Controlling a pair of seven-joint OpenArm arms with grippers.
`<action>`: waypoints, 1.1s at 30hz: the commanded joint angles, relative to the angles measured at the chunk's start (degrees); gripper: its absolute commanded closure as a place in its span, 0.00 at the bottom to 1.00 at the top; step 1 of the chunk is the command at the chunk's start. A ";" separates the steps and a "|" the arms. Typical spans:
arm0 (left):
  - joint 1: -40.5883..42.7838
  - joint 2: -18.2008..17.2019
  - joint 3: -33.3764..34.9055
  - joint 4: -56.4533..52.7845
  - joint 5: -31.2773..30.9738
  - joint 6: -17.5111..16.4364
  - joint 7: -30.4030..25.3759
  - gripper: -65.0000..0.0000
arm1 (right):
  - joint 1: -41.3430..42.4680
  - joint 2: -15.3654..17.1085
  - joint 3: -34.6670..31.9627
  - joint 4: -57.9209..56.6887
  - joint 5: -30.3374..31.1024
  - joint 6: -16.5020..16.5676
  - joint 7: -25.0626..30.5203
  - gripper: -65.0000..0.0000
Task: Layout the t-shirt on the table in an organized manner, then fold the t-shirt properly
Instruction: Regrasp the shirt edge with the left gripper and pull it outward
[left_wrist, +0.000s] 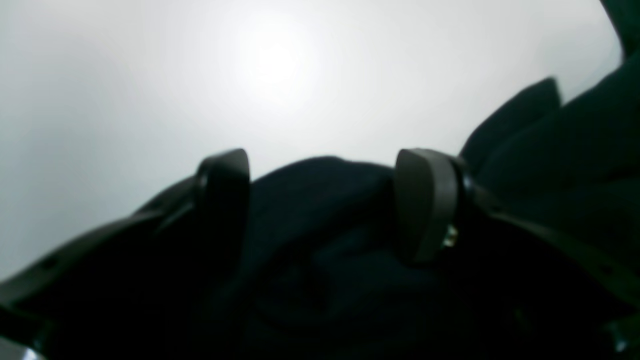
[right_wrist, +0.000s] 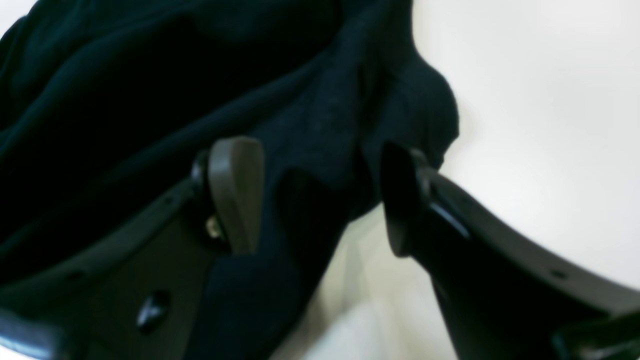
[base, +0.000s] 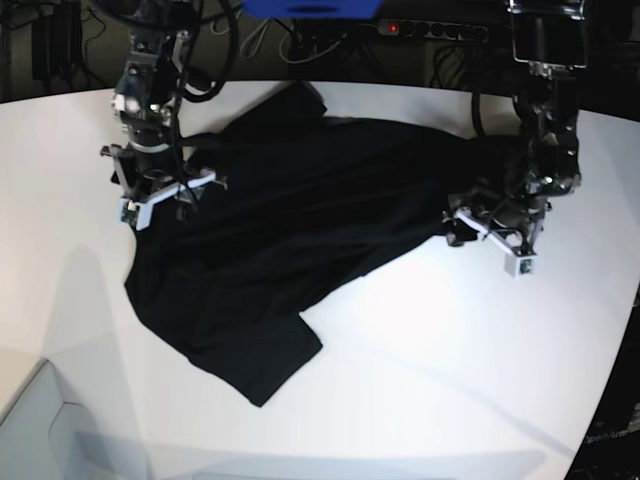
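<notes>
The black t-shirt (base: 300, 220) lies rumpled and slantwise on the white table (base: 420, 350), plain black side up, one sleeve pointing to the front. My right gripper (base: 160, 195) is at the shirt's left edge. In the right wrist view it (right_wrist: 320, 200) stands open astride a raised fold of the t-shirt (right_wrist: 150, 75). My left gripper (base: 490, 238) is at the shirt's right end. In the left wrist view it (left_wrist: 322, 200) stands open with bunched t-shirt cloth (left_wrist: 550, 150) between its fingers. The cloth hides only part of the table under both grippers.
A power strip (base: 430, 28) and loose cables run behind the table's back edge. The table's curved edge (base: 612, 400) falls away at the right. Bare white tabletop (left_wrist: 150, 75) (right_wrist: 540, 100) stretches beyond the left gripper and beside the right gripper.
</notes>
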 joint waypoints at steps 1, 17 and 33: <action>-0.80 -0.63 0.54 0.48 -0.47 0.01 -0.80 0.32 | 0.55 -0.04 -0.24 1.09 0.14 0.14 1.41 0.42; -0.62 2.80 -11.32 1.36 -1.00 0.18 -0.19 1.00 | 1.87 -0.04 -1.56 -1.11 0.14 0.23 1.59 0.42; -5.98 7.90 -37.70 6.63 -0.91 0.36 -0.19 1.00 | 3.80 4.71 -6.66 -16.58 0.06 0.14 5.81 0.42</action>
